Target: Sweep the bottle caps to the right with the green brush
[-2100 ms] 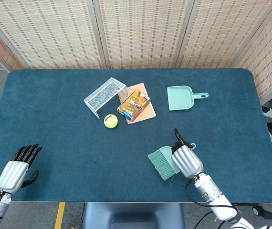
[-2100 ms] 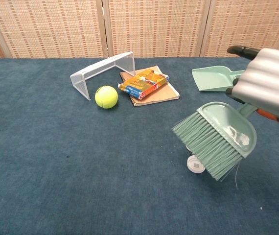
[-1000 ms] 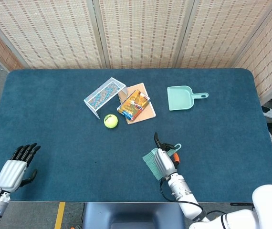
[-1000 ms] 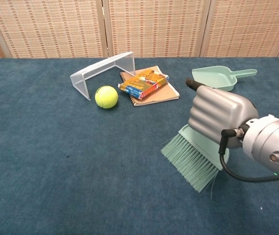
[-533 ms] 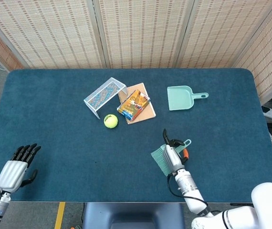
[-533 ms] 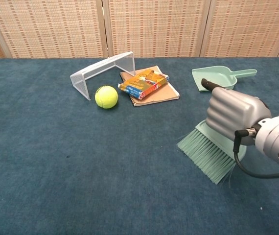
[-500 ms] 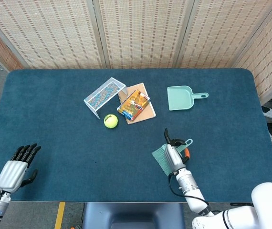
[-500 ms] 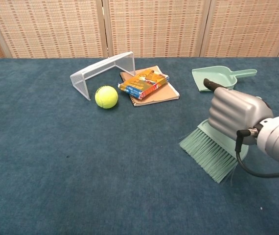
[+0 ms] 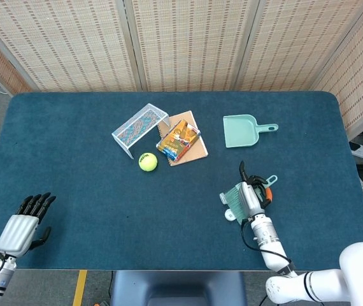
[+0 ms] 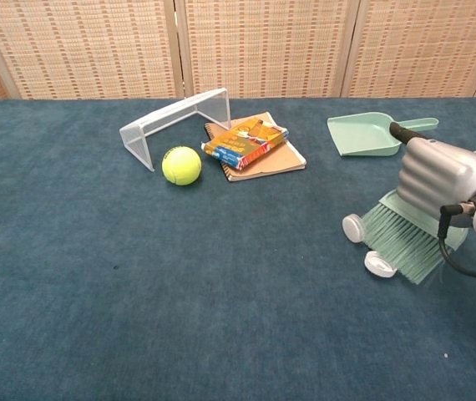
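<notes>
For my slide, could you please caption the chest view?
Right hand holds the green brush, bristles down on the blue table beside two white bottle caps, with the dustpan behind.

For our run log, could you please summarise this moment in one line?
right hand holds green brush | bristles on table, touching two bottle caps at their left edge | left hand idle, holding nothing
</notes>
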Controlling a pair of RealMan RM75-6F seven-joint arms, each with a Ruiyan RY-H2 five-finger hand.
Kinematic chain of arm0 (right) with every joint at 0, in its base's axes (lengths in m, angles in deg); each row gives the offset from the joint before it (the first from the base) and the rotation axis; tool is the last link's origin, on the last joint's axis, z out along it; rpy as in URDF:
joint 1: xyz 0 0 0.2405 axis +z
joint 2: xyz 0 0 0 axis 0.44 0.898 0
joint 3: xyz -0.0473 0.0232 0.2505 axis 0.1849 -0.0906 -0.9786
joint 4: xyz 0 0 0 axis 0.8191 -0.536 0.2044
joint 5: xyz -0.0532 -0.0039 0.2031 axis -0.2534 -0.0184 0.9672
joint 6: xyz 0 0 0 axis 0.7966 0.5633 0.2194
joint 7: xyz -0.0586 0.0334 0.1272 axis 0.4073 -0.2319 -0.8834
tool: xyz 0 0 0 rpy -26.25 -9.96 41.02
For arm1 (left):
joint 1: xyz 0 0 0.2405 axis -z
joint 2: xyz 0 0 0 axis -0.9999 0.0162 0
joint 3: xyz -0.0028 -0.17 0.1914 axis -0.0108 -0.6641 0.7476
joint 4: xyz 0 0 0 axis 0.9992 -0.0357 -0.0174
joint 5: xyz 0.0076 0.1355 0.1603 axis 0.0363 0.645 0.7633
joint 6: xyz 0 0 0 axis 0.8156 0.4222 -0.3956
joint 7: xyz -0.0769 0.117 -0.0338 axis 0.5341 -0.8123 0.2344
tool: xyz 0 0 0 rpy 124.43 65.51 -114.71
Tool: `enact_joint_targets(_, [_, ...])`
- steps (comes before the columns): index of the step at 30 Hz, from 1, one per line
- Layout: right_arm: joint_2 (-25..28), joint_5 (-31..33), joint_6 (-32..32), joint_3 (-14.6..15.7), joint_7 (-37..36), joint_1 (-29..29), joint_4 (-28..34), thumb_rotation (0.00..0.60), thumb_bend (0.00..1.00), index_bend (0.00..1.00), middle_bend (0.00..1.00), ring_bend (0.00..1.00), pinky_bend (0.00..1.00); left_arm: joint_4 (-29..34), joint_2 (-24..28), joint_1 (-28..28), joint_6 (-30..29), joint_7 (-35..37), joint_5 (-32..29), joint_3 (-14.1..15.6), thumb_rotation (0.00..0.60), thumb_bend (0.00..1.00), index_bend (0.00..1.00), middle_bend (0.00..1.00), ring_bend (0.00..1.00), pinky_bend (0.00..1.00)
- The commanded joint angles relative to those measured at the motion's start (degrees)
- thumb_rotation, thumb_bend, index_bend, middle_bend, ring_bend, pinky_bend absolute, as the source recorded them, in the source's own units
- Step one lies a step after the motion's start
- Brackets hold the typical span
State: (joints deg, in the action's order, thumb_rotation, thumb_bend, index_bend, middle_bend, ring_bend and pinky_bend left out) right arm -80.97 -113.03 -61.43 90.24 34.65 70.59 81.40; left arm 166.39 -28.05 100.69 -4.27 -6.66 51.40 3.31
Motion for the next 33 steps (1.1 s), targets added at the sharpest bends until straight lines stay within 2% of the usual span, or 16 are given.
enact_joint_targets(1, [0.2, -0.2, -0.2, 0.5, -0.1, 0.1, -0.7, 0.6, 0.68, 0.91, 0.86, 0.58, 0.0, 0.1, 0.0, 0.1, 0.1, -0.2, -0.2, -0.1, 0.6, 0.46, 0.0, 0.0, 0.0, 0.07])
enact_joint_targets(14, [2.3, -4.3, -5.3, 3.9, 2.9, -1.3, -5.8, 0.6, 0.68, 0.91, 0.86, 0.58, 0.0, 0.6, 0.0, 0.2, 0.3, -0.7, -0.4, -0.1, 0.6, 0.46, 0.0, 0.0, 0.0, 0.07])
enact_joint_targets(20, [5.6, -4.9, -6.9, 3.6, 1.4, -2.6, -6.0, 0.6, 0.68, 0.91, 0.86, 0.59, 0.0, 0.4, -0.1, 0.2, 0.4, -0.8, -0.3, 0.0, 0.6, 0.46, 0.0, 0.0, 0.0, 0.07])
enact_joint_targets(22, [7.0, -5.3, -6.6, 3.1, -0.9, -2.9, -5.3, 0.6, 0.68, 0.91, 0.86, 0.59, 0.0, 0.3, -0.2, 0.2, 0.5, -0.8, -0.2, 0.1, 0.6, 0.46, 0.0, 0.0, 0.0, 0.07])
enact_joint_targets(25, [9.8, -8.0, -5.1, 1.8, -9.1, -3.0, -3.5, 0.6, 0.68, 0.91, 0.86, 0.59, 0.0, 0.3, -0.2, 0.2, 0.5, -0.9, -0.1, 0.2, 0.6, 0.46, 0.0, 0.0, 0.0, 0.07])
enact_joint_targets(28, [12.3, -10.5, -5.0, -0.8, -18.0, -3.4, -0.1, 0.6, 0.68, 0.91, 0.86, 0.59, 0.0, 0.5, -0.4, 0.3, 0.5, -1.3, -0.2, 0.1, 0.6, 0.46, 0.0, 0.0, 0.0, 0.07])
enact_joint_targets(33, [14.9, -13.3, -5.3, -2.9, -22.0, -3.0, 6.9, 0.6, 0.68, 0.91, 0.86, 0.59, 0.0, 0.7, -0.5, 0.4, 0.7, -1.5, -0.1, 0.1, 0.6, 0.46, 0.0, 0.0, 0.0, 0.07])
